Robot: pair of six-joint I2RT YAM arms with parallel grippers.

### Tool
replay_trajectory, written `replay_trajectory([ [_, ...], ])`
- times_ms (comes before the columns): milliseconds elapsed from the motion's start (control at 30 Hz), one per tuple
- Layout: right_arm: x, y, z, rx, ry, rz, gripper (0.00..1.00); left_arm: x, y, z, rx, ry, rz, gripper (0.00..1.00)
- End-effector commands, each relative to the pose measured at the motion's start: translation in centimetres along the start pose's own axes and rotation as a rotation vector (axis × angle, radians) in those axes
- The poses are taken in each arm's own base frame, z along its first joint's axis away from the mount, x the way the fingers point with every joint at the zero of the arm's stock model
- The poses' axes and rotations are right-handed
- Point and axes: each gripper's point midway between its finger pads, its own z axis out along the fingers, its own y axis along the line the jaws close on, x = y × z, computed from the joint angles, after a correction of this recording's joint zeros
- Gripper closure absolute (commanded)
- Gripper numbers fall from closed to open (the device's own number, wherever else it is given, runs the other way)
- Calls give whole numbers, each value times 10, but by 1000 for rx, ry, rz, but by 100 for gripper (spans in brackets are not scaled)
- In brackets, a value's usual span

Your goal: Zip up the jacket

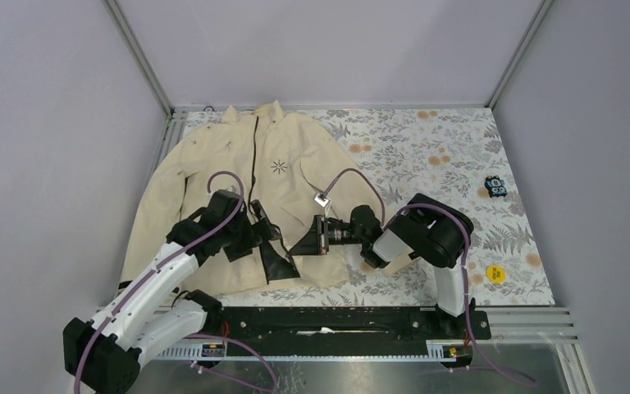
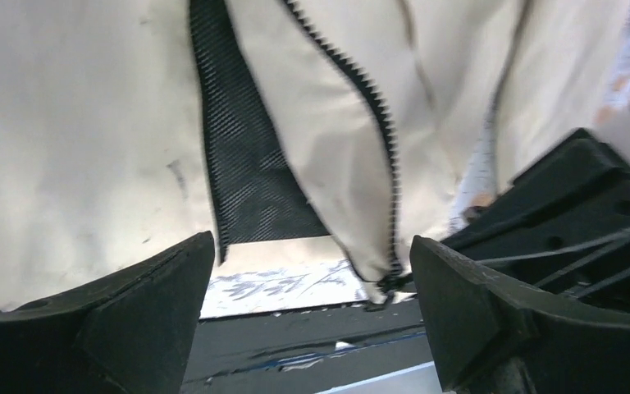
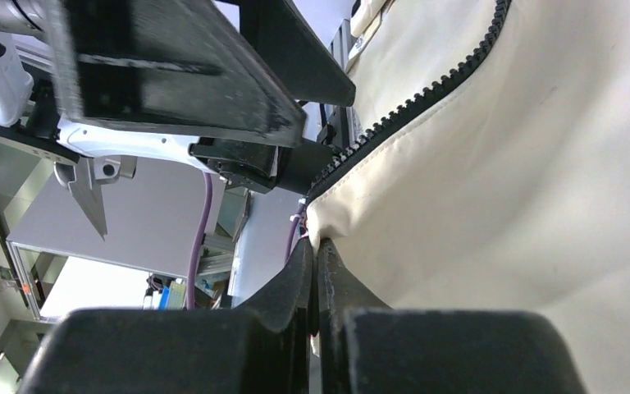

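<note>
At the near edge of the counter [image 1: 426, 156], the hem corner of the jacket [image 1: 295, 176] is being pinched by the right pincer [image 3: 315, 258]. Its fingers are being pressed together on the cloth right at the bottom end of the zipper [image 2: 371, 103] teeth. The left pincer [image 2: 310, 246] is being held spread beside it over the open lower front, with nothing gripped. Black mesh lining [image 2: 246, 164] is being exposed there between the parted panels.

The jacket is lying flat on the left part of the counter, hem near and collar [image 1: 267, 111] far. Whether the upper zipper is already joined cannot be told.

The cloth is being judged light, soft and limp, likely to bunch and slide if pushed. Hold is probably best taken at the hem just under the teeth, to keep the track taut. The slider's small stiff tab would likely suit the free pincer.

No writing is being shown legibly. A dark starburst logo [image 1: 278, 167] carries no letters. The mark on a yellow disc [image 1: 496, 273], right of the jacket, is too small to read, and so is a small blue-and-black object [image 1: 495, 186] farther back.
</note>
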Motion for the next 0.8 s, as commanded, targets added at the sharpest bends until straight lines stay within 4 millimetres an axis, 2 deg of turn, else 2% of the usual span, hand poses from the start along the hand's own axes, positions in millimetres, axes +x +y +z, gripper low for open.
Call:
replay_trajectory([
  [0,-19,21,-9,-111,-49,-159,100,-7,12,-8,-131,22,50,3],
  [200,-20,4,-23,-47,-85,-160,100,3,24,-18,-307,225,173,4],
  [300,-20,3,-24,-39,-91,-155,100,14,37,-15,-393,357,194,14],
  [400,-18,1,-27,-26,-101,-161,100,17,46,-12,-457,411,198,24],
  [567,-20,4,-30,-18,-120,-172,100,33,53,3,-487,526,161,26],
  [667,-19,5,-32,-10,-131,-181,100,29,66,12,-550,528,175,30],
  [767,-19,7,-34,-9,-135,-187,100,25,68,25,-521,531,138,31],
])
